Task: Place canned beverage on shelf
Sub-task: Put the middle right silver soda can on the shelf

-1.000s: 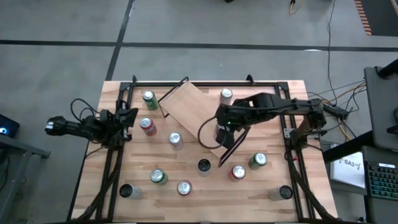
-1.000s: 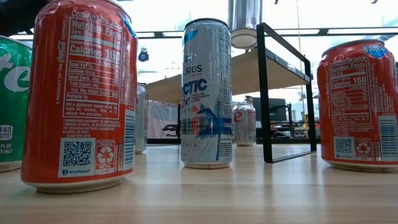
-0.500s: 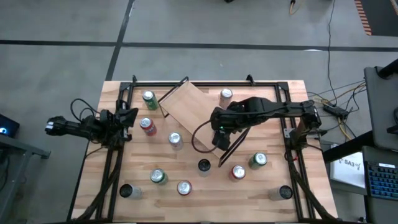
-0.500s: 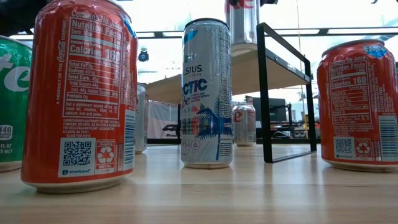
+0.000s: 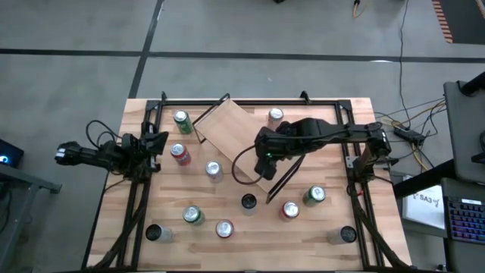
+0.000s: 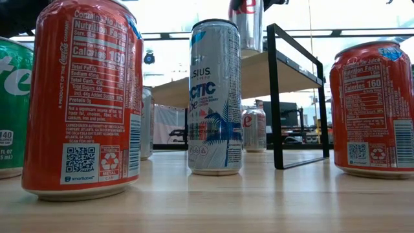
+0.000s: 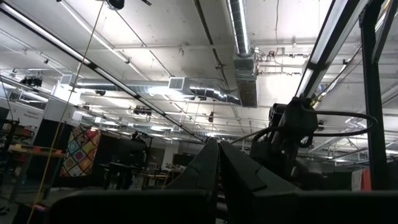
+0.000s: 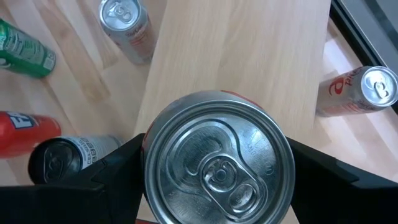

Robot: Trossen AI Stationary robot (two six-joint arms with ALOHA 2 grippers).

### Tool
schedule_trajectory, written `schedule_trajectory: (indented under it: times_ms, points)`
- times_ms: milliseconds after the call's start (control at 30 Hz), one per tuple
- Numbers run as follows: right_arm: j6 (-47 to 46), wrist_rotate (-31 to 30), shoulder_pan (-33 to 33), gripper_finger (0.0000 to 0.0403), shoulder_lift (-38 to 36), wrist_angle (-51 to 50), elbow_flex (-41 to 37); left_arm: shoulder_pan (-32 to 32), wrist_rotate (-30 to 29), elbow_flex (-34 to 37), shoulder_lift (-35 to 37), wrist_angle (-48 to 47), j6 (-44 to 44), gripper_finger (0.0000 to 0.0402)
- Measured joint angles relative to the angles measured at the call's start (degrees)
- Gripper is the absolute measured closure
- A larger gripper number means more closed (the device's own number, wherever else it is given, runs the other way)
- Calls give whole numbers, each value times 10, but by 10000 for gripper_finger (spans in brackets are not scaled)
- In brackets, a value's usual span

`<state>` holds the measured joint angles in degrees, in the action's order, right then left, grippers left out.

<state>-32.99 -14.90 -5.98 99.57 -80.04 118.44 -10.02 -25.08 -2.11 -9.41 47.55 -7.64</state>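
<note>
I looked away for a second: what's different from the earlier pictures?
The right gripper, fingers on either side of the silver can, has carried it across the shelf toward the left side, and the can has come lower toward the board in the low view. The left gripper stays parked and shut at the table's left edge; the other cans haven't moved.

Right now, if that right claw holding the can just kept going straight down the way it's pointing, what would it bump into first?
The right gripper points down with the silver can between its fingers. Straight below lies the shelf, so the can's base would probably meet that board first; the remaining gap is unclear.
</note>
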Motion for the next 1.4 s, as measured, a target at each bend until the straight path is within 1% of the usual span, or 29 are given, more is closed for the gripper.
schedule_trajectory:
  times_ms: [200,600,967,1400]
  points:
    - [6,-1,0,106,0,15,-16,0,0,0,0,0,0,401]
    - [3,3,0,105,0,15,-43,0,0,0,0,0,2,401]
    - [-1,3,0,98,0,15,-52,0,0,0,0,0,2,401]
    - [1,-2,0,65,-1,18,-53,0,0,0,0,0,2,401]
